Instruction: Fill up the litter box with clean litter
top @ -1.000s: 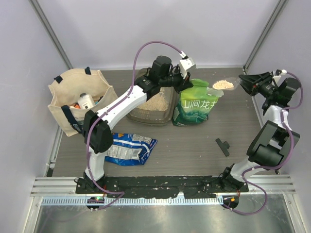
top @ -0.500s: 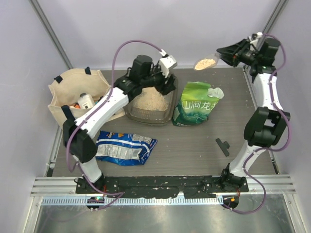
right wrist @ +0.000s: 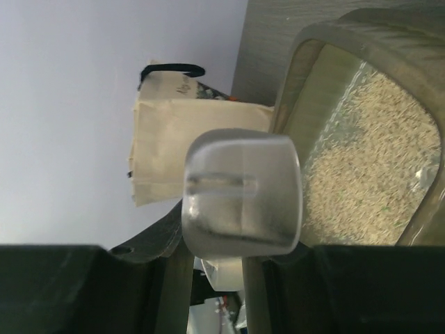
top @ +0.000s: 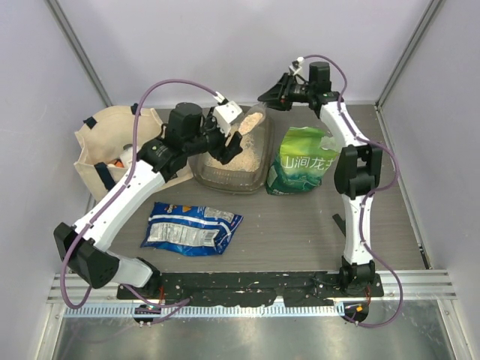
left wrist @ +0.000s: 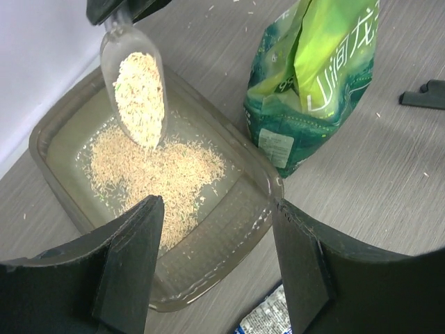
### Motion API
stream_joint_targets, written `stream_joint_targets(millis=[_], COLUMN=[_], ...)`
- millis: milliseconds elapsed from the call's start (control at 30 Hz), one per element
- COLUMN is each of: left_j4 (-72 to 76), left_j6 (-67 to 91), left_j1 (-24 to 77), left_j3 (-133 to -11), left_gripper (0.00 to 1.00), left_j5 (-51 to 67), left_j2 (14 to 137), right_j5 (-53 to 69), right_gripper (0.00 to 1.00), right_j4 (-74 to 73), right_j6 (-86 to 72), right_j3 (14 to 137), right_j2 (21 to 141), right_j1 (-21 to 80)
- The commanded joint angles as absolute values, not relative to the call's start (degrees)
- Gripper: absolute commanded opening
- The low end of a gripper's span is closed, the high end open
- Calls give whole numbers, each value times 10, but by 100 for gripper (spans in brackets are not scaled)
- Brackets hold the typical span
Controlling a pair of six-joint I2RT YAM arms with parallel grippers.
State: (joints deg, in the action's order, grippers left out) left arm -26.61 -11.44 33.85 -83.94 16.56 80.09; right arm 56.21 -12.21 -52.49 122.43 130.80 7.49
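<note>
We record: right gripper (top: 267, 97), clenching scoop (left wrist: 136, 82), has swung above litter box (left wrist: 265, 182), tipping clean litter (left wrist: 163, 170); left gripper (left wrist: 215, 205) released.

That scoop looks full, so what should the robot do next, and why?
Probably tip the scoop further: the right tool holds it, loaded with litter, slanting mouth-down over the litter box, which is only thinly covered.

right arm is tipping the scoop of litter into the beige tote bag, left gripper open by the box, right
Not the tote bag: the left wrist view shows the scoop tipped over the litter box, above the litter already there. The right gripper holds it; the left gripper is open.
</note>
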Motion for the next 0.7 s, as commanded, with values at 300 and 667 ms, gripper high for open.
stream_joint_targets(millis=[300, 667], left_j4=[-236, -221], left_j6=[-115, -108], left_j1=[332, 330], left_j3=[-775, -765], left_gripper=[67, 68], left_j5=[152, 161], left_j2=[737, 733], right_j5=[396, 299], right_gripper=[1, 1], right_j4=[-270, -252], right_j6=[-280, -222], right_j3=[1394, 1435], right_j2=[1355, 1360], right_j1=[89, 98])
